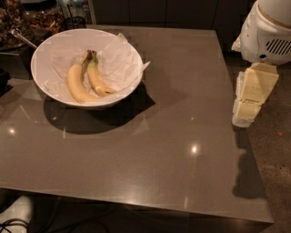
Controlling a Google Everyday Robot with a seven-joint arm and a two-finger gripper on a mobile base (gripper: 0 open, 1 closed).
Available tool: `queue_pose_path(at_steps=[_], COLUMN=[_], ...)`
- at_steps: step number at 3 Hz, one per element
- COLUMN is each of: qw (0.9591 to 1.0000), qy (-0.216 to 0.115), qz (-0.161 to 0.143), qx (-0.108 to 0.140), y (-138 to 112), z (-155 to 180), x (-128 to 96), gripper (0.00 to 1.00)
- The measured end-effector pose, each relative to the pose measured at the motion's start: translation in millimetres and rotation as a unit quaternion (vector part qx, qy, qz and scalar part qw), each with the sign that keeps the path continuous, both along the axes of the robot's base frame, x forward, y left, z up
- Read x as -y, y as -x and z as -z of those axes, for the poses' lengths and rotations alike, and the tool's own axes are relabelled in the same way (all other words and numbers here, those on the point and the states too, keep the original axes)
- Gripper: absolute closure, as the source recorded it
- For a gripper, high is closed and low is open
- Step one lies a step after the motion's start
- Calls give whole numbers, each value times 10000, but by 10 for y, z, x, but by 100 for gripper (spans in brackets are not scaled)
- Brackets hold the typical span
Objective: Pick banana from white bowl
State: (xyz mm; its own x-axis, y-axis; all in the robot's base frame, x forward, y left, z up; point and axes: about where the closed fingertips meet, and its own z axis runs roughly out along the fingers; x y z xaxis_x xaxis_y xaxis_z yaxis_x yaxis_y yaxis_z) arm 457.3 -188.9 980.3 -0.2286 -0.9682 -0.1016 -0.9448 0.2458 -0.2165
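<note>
Nothing of the pick is done yet. The brown desk (173,150) carries the white bowl (45,50) in the upper left of the frame. The banana (97,79) lies inside it on crinkled paper (120,59), touching a paler, thicker banana (76,84) on its left. The end effector (248,102) hangs at the right edge, off the desk and well apart from the bowl; released or clenched, I cannot tell. Reach, grasp and lift are all left to do. The desk is glossy with lamp glints. Dark cabinets (173,11) stand behind it, and there is floor (273,150) at right.
</note>
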Motion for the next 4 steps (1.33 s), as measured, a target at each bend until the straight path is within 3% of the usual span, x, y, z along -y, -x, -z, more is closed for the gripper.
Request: queue_pose_path(at_steps=[1, 2, 4], qw=[9996, 9979, 9967], qy=[-284, -516, -630], qz=[12, -81, -89], qx=[53, 374, 506], y=[-82, -339, -359], z=[-56, -415, -467], x=[-122, -543, -585], gripper=[0, 0, 0])
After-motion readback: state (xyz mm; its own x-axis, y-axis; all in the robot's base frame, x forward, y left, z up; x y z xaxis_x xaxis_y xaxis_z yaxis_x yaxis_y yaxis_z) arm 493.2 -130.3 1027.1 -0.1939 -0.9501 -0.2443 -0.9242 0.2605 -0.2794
